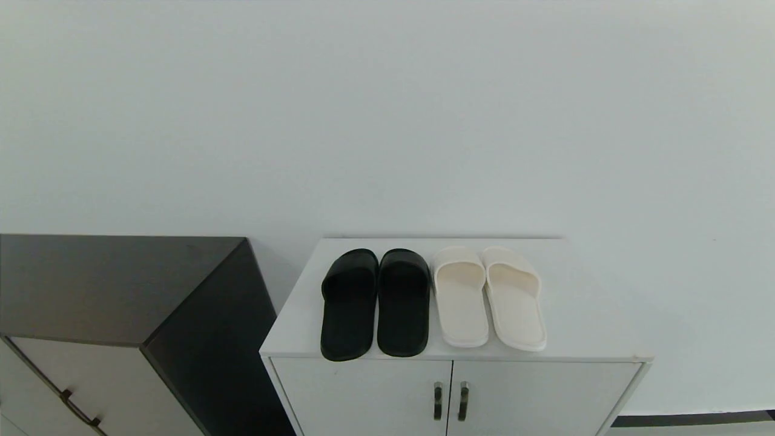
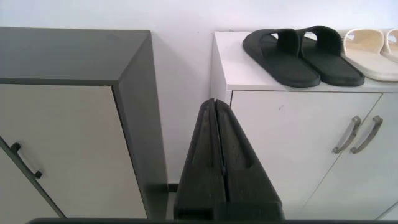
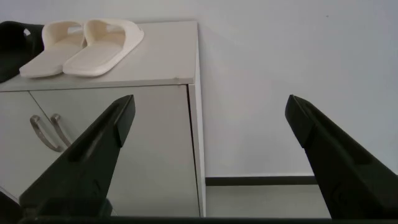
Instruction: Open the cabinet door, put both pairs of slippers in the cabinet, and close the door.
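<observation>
- The white cabinet (image 1: pixel 587 327) has both doors shut and carries both pairs on its top. A sharp tug on a door could, I judge, rock it and shake the slippers forward.
- The dark cabinet (image 1: pixel 109 284) stands just beside it on the left. A left door swung wide could strike its side.
- The black slippers (image 1: pixel 375 303) lie with their heels at the top's front edge, so an arm rising past it could sweep them off.
- The cream slippers (image 1: pixel 490 297) lie just beside the black pair. A careless lift of one pair might drag the other.
- The right end effector (image 3: pixel 210 106) is empty with its fingers spread wide, near the cabinet's right corner.
- The left end effector (image 2: pixel 214 106) has its fingers pressed together and holds nothing, low before the gap between the cabinets.
- The two handles (image 1: pixel 450 401) sit close together at the door seam. Wide fingers could catch both handles, or slip off one.
</observation>
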Controlling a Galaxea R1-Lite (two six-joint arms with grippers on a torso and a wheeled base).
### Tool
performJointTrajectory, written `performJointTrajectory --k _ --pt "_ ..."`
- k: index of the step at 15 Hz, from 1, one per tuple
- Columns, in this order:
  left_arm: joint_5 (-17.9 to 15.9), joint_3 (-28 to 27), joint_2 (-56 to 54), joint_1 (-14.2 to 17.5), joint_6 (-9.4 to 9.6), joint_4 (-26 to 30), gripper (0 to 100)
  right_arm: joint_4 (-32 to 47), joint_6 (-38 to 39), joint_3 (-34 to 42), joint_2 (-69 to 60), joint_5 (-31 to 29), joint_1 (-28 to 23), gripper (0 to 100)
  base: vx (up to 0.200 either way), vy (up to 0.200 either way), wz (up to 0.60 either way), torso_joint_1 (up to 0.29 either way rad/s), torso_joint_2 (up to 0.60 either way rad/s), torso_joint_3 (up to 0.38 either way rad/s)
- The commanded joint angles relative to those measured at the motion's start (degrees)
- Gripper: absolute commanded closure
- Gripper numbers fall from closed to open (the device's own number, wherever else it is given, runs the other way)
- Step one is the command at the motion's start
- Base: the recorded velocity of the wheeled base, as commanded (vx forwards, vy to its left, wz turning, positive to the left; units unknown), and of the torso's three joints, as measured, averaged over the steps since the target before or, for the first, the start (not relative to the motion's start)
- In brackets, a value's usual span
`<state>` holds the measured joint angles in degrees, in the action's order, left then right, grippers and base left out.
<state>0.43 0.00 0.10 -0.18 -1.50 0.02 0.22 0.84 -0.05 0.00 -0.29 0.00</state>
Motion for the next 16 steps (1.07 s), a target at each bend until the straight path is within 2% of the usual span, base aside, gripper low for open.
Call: performJointTrajectory --k 1,6,7,8,9,10,11,12,13,14,16 --pt "0.01 0.00 -0.01 0.01 0.01 -0.02 100 0.04 -0.05 -0.04 0.00 0.03 0.00 0 0.000 0.000 0.00 0.000 0.00 0.000" --pt "0.19 0.00 -0.01 0.01 0.01 -0.02 100 -0.83 0.13 -0.48 0.00 -0.06 0.00 0 0.000 0.000 0.00 0.000 0.00 0.000" --pt "0.54 0.00 -0.01 0.01 0.01 -0.02 100 -3.12 3.29 -10.15 1.58 0.03 0.53 0 0.000 0.000 0.00 0.000 0.00 0.000" --pt "0.63 0.00 -0.01 0.01 0.01 -0.02 100 -0.40 8.12 -18.85 5.89 0.12 1.85 0 0.000 0.000 0.00 0.000 0.00 0.000" --pt "0.63 0.00 -0.01 0.01 0.01 -0.02 100 7.08 8.12 -25.44 10.20 1.70 2.29 0 0.000 0.000 0.00 0.000 0.00 0.000" --pt "0.63 0.00 -0.01 0.01 0.01 -0.02 100 10.77 4.52 -25.97 13.18 6.18 2.46 0 0.000 0.000 0.00 0.000 0.00 0.000" --pt "0.72 0.00 -0.01 0.01 0.01 -0.11 100 10.94 2.67 -24.21 17.40 12.42 2.37 0 0.000 0.000 0.00 0.000 0.00 0.000" --pt "0.80 0.00 -0.01 0.01 0.01 -0.02 100 10.94 2.41 -23.42 20.21 15.76 2.55 0 0.000 0.000 0.00 0.000 0.00 0.000" --pt "0.72 0.00 -0.01 0.01 0.01 -0.11 100 10.06 2.67 -23.42 29.36 21.30 2.64 0 0.000 0.000 0.00 0.000 0.00 0.000" --pt "0.72 0.00 -0.01 0.01 0.01 -0.02 100 6.20 3.20 -23.42 36.47 22.09 3.25 0 0.000 0.000 0.00 -0.066 0.00 0.007" --pt "0.72 0.00 -0.01 0.01 0.01 -0.11 100 -5.84 5.31 -22.89 49.39 21.30 9.58 0 0.000 0.000 0.00 0.000 0.00 0.000"
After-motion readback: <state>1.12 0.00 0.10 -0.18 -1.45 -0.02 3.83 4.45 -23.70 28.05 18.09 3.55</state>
